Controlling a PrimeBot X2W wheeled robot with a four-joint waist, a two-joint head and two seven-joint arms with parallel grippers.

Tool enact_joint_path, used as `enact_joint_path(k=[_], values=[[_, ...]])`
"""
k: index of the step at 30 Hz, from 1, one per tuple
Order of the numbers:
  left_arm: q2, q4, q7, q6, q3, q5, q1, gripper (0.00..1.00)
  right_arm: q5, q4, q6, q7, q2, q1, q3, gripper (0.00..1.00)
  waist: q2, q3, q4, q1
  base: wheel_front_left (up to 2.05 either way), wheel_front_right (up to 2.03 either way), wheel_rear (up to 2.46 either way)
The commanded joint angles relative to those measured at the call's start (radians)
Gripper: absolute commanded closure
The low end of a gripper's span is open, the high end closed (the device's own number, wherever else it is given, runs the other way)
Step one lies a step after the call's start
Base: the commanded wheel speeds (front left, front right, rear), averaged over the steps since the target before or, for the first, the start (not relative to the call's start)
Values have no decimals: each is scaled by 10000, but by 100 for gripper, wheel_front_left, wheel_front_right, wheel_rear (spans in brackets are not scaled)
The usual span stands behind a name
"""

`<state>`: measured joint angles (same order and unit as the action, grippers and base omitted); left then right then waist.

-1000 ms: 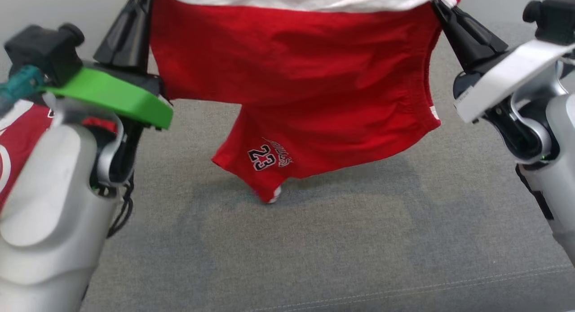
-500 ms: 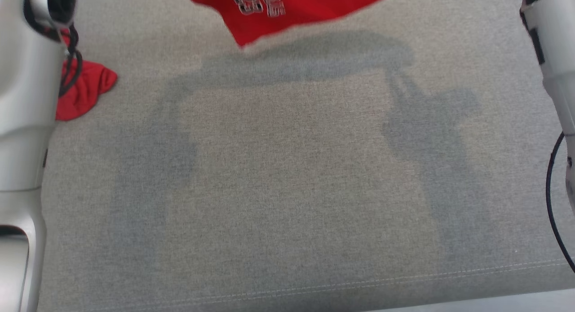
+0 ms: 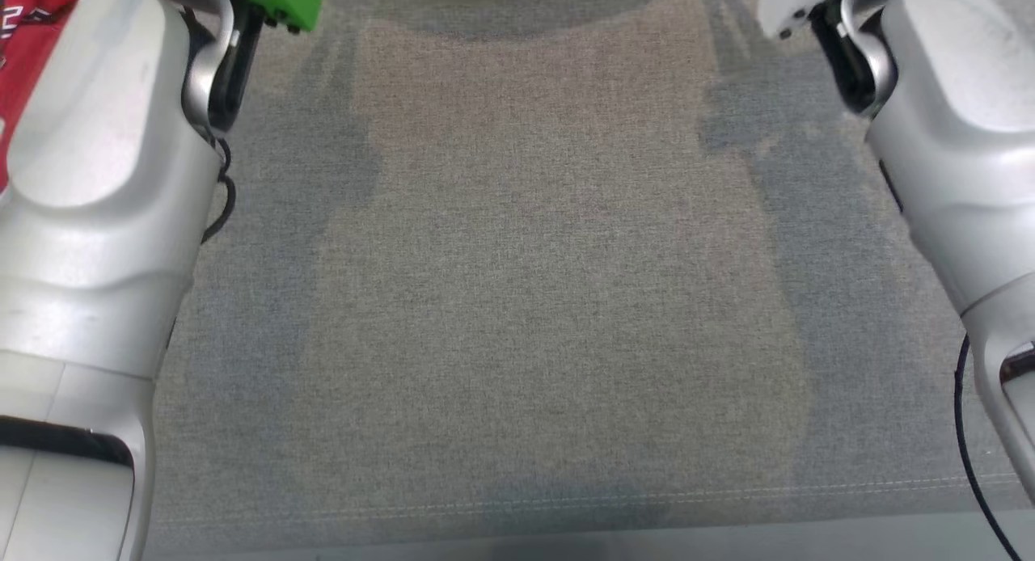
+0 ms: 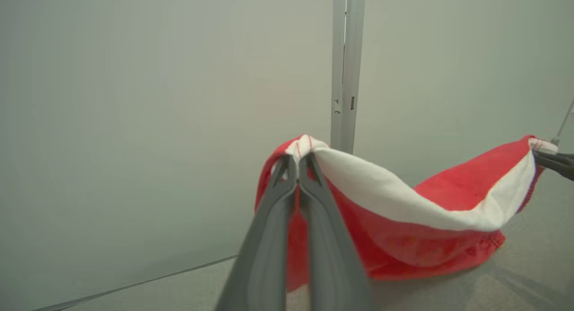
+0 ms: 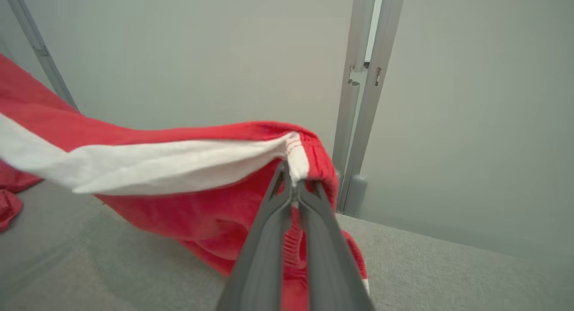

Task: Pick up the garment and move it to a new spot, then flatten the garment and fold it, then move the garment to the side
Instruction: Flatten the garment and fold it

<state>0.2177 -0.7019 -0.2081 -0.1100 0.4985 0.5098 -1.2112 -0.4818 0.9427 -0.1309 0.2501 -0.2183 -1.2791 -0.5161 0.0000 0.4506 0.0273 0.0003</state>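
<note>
We hold red shorts with white side stripe stretched above grey fabric surface (image 3: 550, 262), left gripper (image 4: 298, 161) clamped on leg hem and right gripper (image 5: 291, 179) on waist corner. Pick-up done (we judge); placing, flattening, folding, side-move remain.

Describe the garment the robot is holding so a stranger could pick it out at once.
Over the grey fabric surface, a garment hangs stretched from the left gripper to the right gripper, each shut on one end of its top edge. It is red with a broad white band along that edge; unlike the other red garment lying on the surface, it is held up.
</note>
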Motion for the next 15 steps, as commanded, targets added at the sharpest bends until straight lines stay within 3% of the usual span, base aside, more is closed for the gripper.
enact_joint_path(k=[1,8,15], values=[[127,109,-115,-44,24,88,197,100,-173,-176,3,101,-54,111,-127,100,0,-19,6,-3,0,0,0],[691,1452,-474,-112,136,164,2183,100,-1419,-2000,3,157,-832,1522,-1492,100,0,-474,-172,-3,0,0,0],[1397,3567,-570,375,256,-45,5489,100,-1784,-4012,3,159,-1859,3785,-1733,100,0,-1395,-202,-3,0,0,0]])
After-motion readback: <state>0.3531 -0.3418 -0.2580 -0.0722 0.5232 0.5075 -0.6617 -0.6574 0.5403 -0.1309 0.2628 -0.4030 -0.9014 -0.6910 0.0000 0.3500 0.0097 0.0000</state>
